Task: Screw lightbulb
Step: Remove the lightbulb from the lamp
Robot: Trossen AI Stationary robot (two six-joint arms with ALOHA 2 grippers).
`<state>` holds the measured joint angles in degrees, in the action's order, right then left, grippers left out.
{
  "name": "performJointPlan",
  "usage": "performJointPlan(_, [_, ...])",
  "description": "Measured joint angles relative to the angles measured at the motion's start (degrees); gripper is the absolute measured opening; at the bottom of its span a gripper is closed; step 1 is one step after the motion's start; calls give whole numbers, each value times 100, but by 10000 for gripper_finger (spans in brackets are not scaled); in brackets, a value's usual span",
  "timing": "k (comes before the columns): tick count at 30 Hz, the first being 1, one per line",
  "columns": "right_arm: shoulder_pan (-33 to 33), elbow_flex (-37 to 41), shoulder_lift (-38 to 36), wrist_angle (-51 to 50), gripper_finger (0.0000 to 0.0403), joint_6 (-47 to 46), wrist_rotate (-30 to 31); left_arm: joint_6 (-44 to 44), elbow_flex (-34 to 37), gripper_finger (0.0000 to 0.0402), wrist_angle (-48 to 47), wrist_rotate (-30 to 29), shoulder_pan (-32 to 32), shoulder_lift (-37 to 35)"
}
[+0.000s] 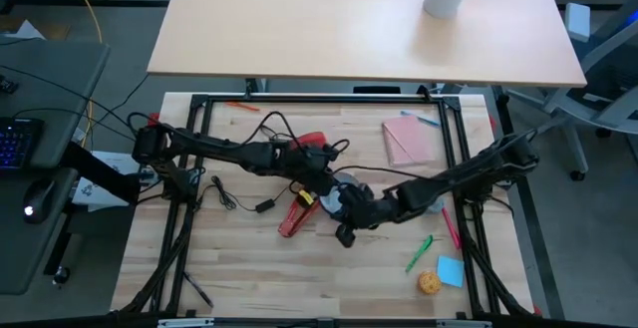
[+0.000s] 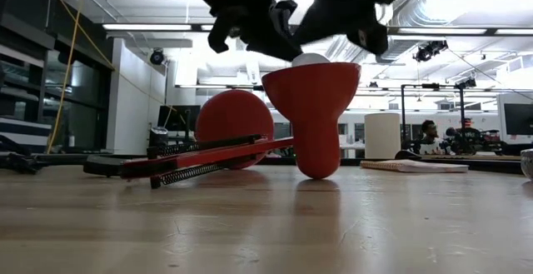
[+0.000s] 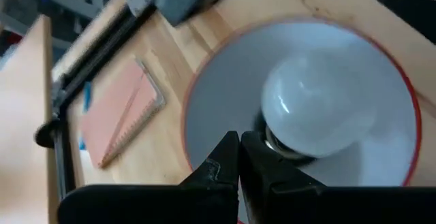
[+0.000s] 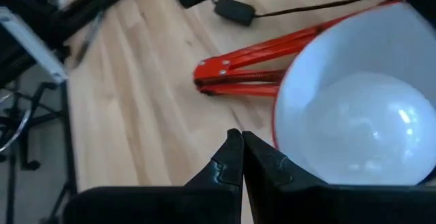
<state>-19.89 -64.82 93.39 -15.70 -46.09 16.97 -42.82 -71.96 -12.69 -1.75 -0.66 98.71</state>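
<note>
A red desk lamp lies on the table, its folded arm point(image 1: 297, 214) flat on the wood. The red shade point(image 2: 312, 112) stands on its narrow closed end with its white inside point(image 3: 225, 94) facing up. The white lightbulb point(image 3: 317, 108) sits in the shade, its greyish base point(image 3: 276, 142) down in the socket; its top point(image 2: 310, 57) shows above the rim. My left gripper point(image 3: 240, 146) is shut over the shade's inside, beside the bulb's base. My right gripper point(image 4: 240, 146) is shut above the table just outside the shade's rim point(image 4: 278, 125). My left gripper comes slanting down into the shade with its fingers point(image 3: 262, 157) shut and nothing between them. Its tips are close to the bulb's base point(image 3: 276, 142); I cannot tell whether they touch it.
A pink notebook point(image 1: 409, 141) lies at the far right. A green pen point(image 1: 419, 253), a blue note point(image 1: 451, 270) and a small orange ball point(image 1: 429, 283) lie at the near right. A black cable with a plug point(image 1: 264, 206) runs left of the lamp.
</note>
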Motion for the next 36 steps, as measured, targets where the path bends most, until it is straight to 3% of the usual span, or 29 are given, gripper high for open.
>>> performJointPlan(5, [6, 0, 49, -12, 0, -43, 262, 18, -4, 0, -72, -27, -27, 1])
performJointPlan(15, [95, -2, -234, -1108, 0, 43, 406, 58, 2, 0, -373, -34, -31, 1])
performJointPlan(36, [725, -451, -307, -1613, 0, 1380, 1141, 456, -4, 0, -563, -58, -202, 198])
